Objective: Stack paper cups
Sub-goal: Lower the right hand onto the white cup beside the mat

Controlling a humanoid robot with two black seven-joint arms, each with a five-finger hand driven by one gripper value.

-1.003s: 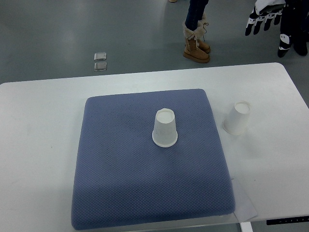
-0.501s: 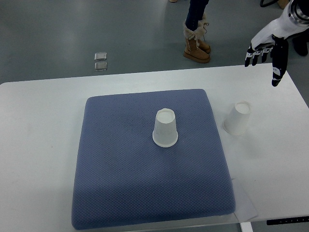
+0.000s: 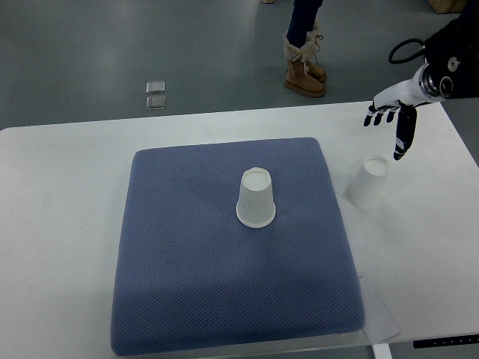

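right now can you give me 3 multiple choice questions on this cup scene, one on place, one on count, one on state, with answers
1. Where does the cup nearest the right hand stand?
A. on the blue mat
B. on the bare white table, right of the mat
C. on the floor

2. How many paper cups show?
A. one
B. two
C. four

3. What is the right hand doing?
A. gripping a cup
B. hanging open above the table, holding nothing
C. pressing flat on the mat

Answers:
1. B: the right cup sits on the white table, just off the blue mat.
2. B: only that one and the centre cup on the mat.
3. B: its fingers are spread, apart from both cups.
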